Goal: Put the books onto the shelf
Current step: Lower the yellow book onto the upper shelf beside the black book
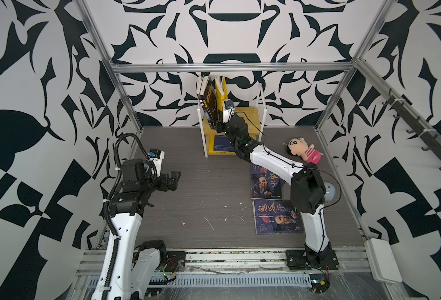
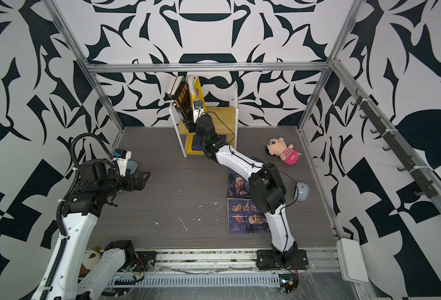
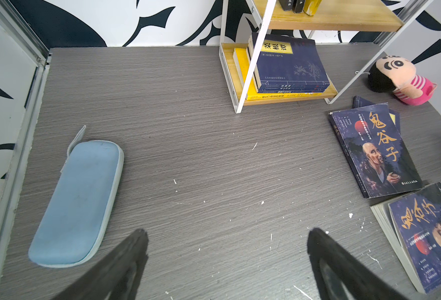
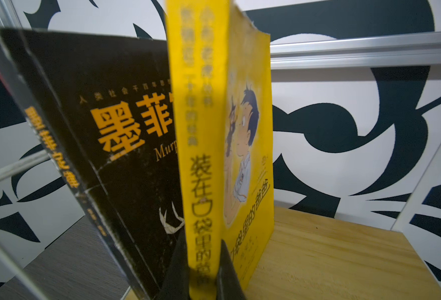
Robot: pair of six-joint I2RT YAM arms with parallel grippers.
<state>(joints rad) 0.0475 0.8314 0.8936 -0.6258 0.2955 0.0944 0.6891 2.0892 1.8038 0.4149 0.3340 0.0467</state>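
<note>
The shelf [image 1: 253, 114] [image 2: 223, 114] stands at the back wall. My right gripper [image 4: 202, 240] [image 1: 220, 124] is shut on the spine of a yellow cartoon book [image 4: 245, 145] [image 1: 222, 91]. That book stands upright on the top board, beside a black book [image 4: 125, 145] [image 1: 210, 101] that leans left. A stack topped by a navy book [image 3: 289, 62] lies on the lower board. Two dark portrait books [image 1: 265, 181] [image 1: 276, 215] [image 3: 373, 153] lie flat on the table at the right. My left gripper [image 3: 228, 230] [image 1: 174, 179] hangs open over the table at the left, holding nothing.
A pink-striped plush doll [image 1: 304, 150] [image 3: 401, 80] lies right of the shelf. A light blue zip case [image 3: 79, 200] [image 2: 132, 165] lies under the left arm. A grey round object [image 2: 301, 192] sits behind the right arm. Aluminium posts frame the table.
</note>
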